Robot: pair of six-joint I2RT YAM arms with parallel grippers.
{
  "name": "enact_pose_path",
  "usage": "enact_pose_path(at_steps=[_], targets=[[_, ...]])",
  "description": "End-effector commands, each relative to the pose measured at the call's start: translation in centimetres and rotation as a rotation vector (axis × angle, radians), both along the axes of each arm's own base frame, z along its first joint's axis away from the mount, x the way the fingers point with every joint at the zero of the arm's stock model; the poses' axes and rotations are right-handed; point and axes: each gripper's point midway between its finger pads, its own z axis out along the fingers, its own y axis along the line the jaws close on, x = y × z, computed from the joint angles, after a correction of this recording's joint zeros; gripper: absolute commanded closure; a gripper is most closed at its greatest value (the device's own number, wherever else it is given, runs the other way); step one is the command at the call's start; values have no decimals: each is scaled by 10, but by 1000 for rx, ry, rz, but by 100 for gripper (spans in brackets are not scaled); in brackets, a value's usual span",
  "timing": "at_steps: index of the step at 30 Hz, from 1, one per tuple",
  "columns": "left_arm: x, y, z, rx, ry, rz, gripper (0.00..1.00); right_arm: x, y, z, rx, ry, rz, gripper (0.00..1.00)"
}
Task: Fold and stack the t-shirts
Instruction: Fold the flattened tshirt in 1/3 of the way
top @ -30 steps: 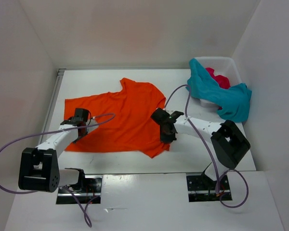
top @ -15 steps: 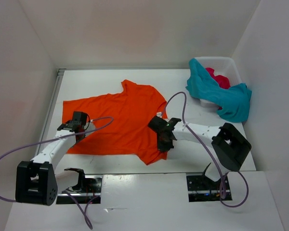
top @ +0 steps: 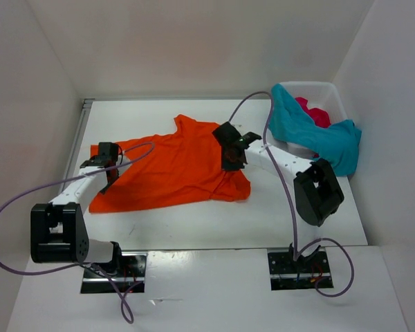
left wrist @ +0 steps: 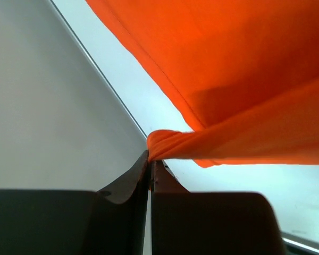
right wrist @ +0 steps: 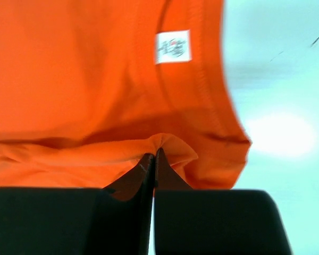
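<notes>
Tabletop basket point(top: 330, 90) holds teal shirt point(top: 319, 140), pink-red shirt point(top: 315, 113).

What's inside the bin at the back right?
A pink-red shirt lies in the bin; a teal shirt drapes over its front rim. Whatever is beneath them is covered.

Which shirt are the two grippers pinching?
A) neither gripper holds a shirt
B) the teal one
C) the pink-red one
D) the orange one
D: the left gripper and the right gripper are each shut on a bunched fold of the orange shirt, while the teal shirt drapes over the basket.
</notes>
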Motion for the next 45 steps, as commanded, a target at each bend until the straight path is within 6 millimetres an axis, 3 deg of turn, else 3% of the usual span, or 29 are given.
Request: enact_pose_path(at_steps=[1,7,12,15,19,21,22,23,24,25,26,29,30,31,32,33,34,35,36,37,38,42,45], targets=[[16,1,0,-24,-60,46,96,32,-14,2,-37,-51,17,100],[13,3,-17,-20,-23,100,96,53,-21,-6,-58,-53,48,100],[5,13,-26,-28,-25,163,97,69,-37,1,-45,-71,17,100],[1,17,-33,-10,-7,178,97,79,-27,15,-16,-111,68,100],[6,18,-41,-13,-1,186,95,85,-21,5,-20,-91,97,97],[8,18,-47,-16,19,194,86,88,-20,-3,-32,-78,106,88],[9,18,-49,-16,28,194,82,90,-19,1,-28,-88,106,60],[11,19,-48,-7,16,197,75,88,-20,-5,-36,-70,106,44],[10,21,-49,8,27,201,66,94,-17,3,-26,-90,106,34],[15,25,-43,29,3,209,44,97,-17,7,-30,-105,100,25],[13,31,-42,45,3,228,37,98,-20,10,-44,-109,91,22],[21,48,-19,73,-61,281,24,101,-33,43,-50,-166,18,22],[21,52,-11,81,-56,271,22,93,-42,44,-38,-148,-26,22],[18,50,3,75,-70,259,22,86,-49,62,-11,-174,-56,22],[14,49,7,55,-60,237,21,68,-54,48,0,-128,-89,22],[6,45,16,41,-54,223,19,54,-58,58,36,-139,-104,23],[-3,41,12,20,-26,215,19,38,-55,51,80,-106,-102,23],[-18,33,-3,-17,34,194,18,11,-64,20,91,-21,-149,23],[-30,31,-12,-21,77,194,18,3,-63,27,147,-50,-160,23],[-34,30,-20,-19,88,187,18,-5,-67,21,174,-38,-184,25],[-40,31,-30,-7,114,192,18,-21,-77,2,182,9,-218,28],[-36,22,-53,-76,129,226,18,-18,-91,-4,290,-9,-310,45],[-29,23,-63,-84,129,255,18,-16,-94,-22,288,36,-326,55]])
